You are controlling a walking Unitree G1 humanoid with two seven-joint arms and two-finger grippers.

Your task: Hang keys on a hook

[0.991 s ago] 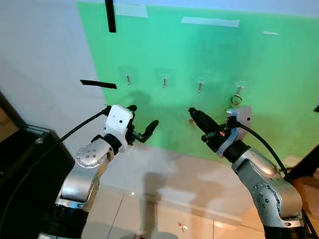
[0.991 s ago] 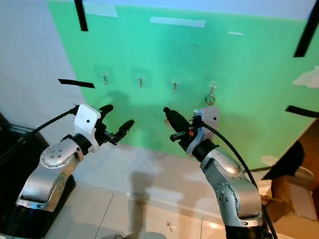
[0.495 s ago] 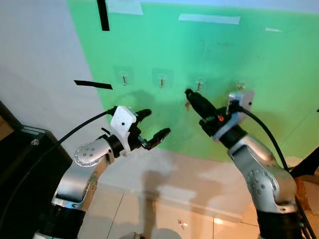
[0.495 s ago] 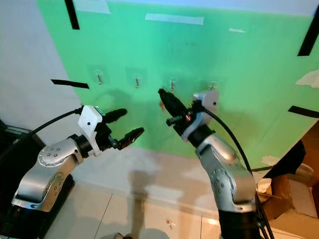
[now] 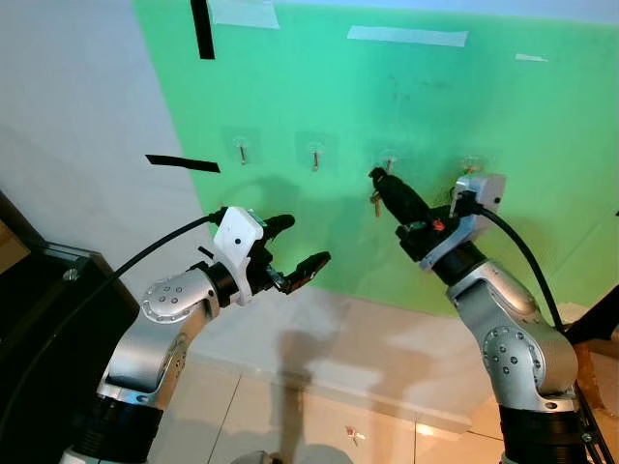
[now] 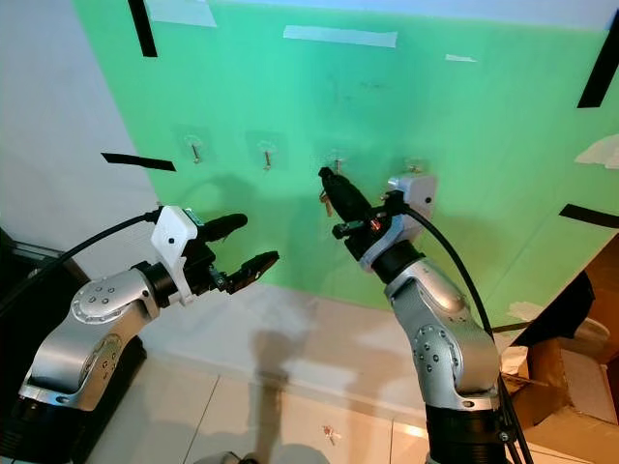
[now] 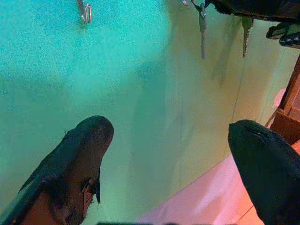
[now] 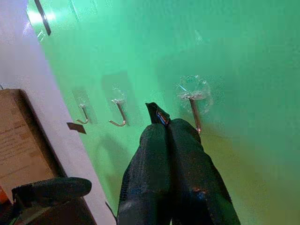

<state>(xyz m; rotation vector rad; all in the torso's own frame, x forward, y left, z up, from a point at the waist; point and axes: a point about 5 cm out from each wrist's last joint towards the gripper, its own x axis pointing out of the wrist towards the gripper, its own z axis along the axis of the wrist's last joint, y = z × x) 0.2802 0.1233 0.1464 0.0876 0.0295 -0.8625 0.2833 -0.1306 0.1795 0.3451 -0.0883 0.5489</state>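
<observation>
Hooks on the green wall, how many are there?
4, in a row: far left hook, second hook, third hook by the right gripper holding keys, fourth hook above its wrist.

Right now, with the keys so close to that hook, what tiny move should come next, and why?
Probably ease the right tool slightly toward the third hook and lift the ring over its tip. It is shut on the keys, which dangle just beside that hook and are not yet on it. The left tool waits open, apart.
</observation>
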